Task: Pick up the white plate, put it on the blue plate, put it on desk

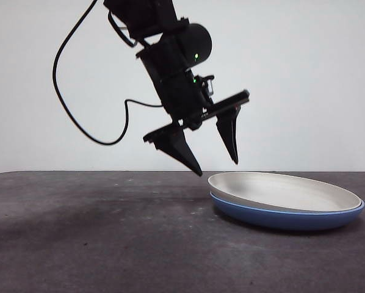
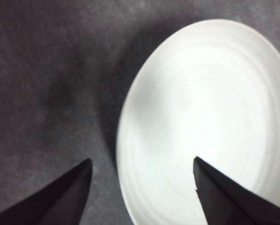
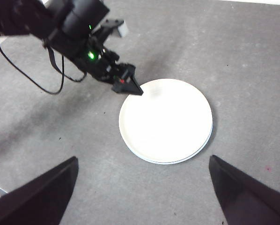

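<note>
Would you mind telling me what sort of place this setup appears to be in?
Probably a robot test bench or lab: a bare mottled desk before a plain white backdrop, a cabled left gripper, and only a white plate stacked on a blue plate.

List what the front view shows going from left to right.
Black cable → left gripper, fingers open above the desk → white plate stacked on the blue plate.

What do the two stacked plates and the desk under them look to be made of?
White plate: smooth matte cream, no glare; probably ceramic or melamine, can't tell which. Blue plate: only its rim and underside show beneath; even colour with a faint sheen, likely the same kind of ware. Desk: dark grey, mottled and matte, possibly laminate or a mat.
</note>
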Available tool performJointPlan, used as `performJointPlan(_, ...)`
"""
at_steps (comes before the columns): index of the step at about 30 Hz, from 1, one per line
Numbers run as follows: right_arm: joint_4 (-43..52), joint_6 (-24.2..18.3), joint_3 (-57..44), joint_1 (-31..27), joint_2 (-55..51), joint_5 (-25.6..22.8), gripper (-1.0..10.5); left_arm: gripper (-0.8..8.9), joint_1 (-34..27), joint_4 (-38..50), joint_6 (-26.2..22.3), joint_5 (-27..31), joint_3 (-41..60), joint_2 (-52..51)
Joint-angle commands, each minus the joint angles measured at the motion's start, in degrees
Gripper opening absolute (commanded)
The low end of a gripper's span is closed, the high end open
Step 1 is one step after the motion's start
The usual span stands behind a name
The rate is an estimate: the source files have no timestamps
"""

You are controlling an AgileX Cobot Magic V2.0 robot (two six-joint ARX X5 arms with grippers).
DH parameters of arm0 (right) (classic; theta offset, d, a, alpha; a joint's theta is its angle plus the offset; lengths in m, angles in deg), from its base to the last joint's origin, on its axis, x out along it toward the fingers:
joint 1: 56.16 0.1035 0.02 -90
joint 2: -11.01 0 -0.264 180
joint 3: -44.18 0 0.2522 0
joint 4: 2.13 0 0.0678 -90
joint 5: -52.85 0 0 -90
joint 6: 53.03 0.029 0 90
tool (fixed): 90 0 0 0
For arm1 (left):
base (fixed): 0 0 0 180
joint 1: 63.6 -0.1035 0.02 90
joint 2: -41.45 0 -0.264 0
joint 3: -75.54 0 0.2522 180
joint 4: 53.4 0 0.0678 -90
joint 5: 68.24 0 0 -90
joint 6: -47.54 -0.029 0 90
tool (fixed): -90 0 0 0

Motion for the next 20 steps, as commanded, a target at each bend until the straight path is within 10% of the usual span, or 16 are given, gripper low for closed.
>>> performJointPlan(1, 0.3, 0.6, 1.2, 0.2, 0.2, -1.1, 4.5, 3.52, 0.5, -1.0, -3.2, -0.1, -2.8, -1.5)
performJointPlan(20, -1.7, 0.6, 0.9, 0.2, 0.2, -4.3, 4.5, 3.47, -4.7, -13.1, -11.2, 1.9, -1.8, -30.8)
